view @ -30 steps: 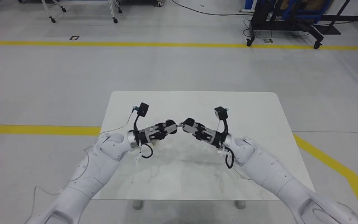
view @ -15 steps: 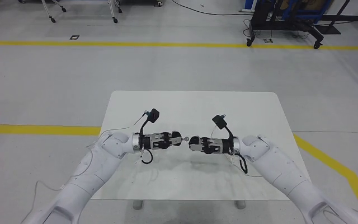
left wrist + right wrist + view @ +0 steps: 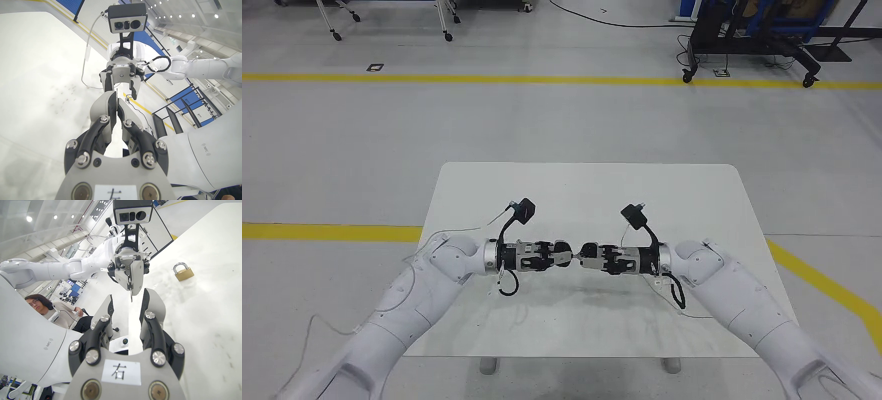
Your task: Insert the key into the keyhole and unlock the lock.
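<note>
left tool (image 3: 115, 97): clamped narrow on the key (image 3: 131, 294), pads squeezed together w/ basically no gap. the key's head pokes out past the tips, pointing at the other arm.
right tool (image 3: 127, 298): part open, nothing in it. its fingers (image 3: 146, 302) sit either side of the key head, not touching it afaict.
both arms: tip to tip, held up over the middle of the counter (image 3: 692, 190), nearly in one straight line across it from above. left tool (image 3: 560, 252) & right tool (image 3: 588, 256) are just beside each other.
key (image 3: 117, 93): up in the air, not on the counter. edge-on from the left wrist cam, so it reads as a thin sliver past the pads. the blade of it is buried between the pads.
padlock (image 3: 183, 272): brass body, silver shackle, shackle looks shut. lying on the counter off to one side of the tools, well apart from both. can't tell which way the keyhole faces.
</note>
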`<state>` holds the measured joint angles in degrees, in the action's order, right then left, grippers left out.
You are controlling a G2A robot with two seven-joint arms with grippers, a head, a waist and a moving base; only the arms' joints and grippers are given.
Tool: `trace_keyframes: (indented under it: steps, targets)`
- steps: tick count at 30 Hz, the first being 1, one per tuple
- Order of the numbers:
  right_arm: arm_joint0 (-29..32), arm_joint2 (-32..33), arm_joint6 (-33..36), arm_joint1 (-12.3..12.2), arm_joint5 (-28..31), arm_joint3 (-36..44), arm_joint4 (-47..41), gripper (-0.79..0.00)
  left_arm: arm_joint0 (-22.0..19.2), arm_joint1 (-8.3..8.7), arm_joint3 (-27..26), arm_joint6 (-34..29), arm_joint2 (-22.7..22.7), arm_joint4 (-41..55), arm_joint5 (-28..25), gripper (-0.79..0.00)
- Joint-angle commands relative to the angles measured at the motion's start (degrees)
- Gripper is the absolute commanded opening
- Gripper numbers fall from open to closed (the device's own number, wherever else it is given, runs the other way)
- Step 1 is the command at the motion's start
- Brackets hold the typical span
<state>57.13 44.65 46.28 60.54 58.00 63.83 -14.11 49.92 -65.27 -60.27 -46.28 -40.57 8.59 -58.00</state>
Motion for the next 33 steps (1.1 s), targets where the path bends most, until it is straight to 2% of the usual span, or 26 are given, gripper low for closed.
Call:
trace_keyframes:
  steps: [1,6,11,13,14,21,22,23,24,29,33]
  targets:
    - [0.1,0.1,0.0,0.1,0.0,0.2,0.2,-0.489,-0.2,-0.02,0.2,0.0,0.2,-0.1,0.0,-0.785]
    - [0.2,0.3,0.0,0.3,0.0,0.2,0.6,-0.517,-0.4,-0.11,0.4,0.0,0.2,-0.1,0.0,-0.785]
    - [0.1,0.1,0.0,0.8,0.0,-0.2,0.4,-0.588,-0.3,-0.21,0.4,0.0,0.0,0.0,0.0,-0.785]
    - [-0.1,0.0,0.0,1.0,0.0,-0.5,0.4,-0.668,-0.2,-0.24,0.4,0.0,-0.1,-0.2,0.0,-0.785]
    - [-0.2,-0.1,0.0,1.1,0.0,-0.7,0.5,-0.785,-0.2,-0.25,0.4,0.0,-0.1,-0.3,0.0,-0.785]
    - [-0.7,-0.3,0.0,1.5,0.0,-1.8,0.9,-0.785,-0.3,-0.33,0.6,0.0,-0.1,-0.9,0.0,-0.785]
    - [-0.7,-0.3,0.0,1.5,0.0,-1.8,1.1,-0.785,-0.5,-0.31,0.7,0.0,0.0,-1.4,0.0,-0.696]
    - [-0.8,-0.2,0.0,1.6,0.0,-1.9,1.3,-0.785,-0.5,-0.3,0.8,0.0,0.0,-1.6,0.0,-0.379]
    - [-0.7,0.1,0.0,1.5,0.0,-1.8,1.4,-0.785,-0.5,-0.31,0.9,0.0,-0.1,-1.5,0.0,0.0]
    - [0.3,3.9,-0.1,1.3,0.0,-1.7,1.9,-0.785,-0.3,-0.2,1.0,1.5,-1.4,-2.2,0.0,0.0]
    - [2.3,9.7,-3.4,0.6,0.0,-0.1,5.4,-0.785,0.8,0.35,-0.9,1.6,-3.3,-1.1,0.0,0.0]
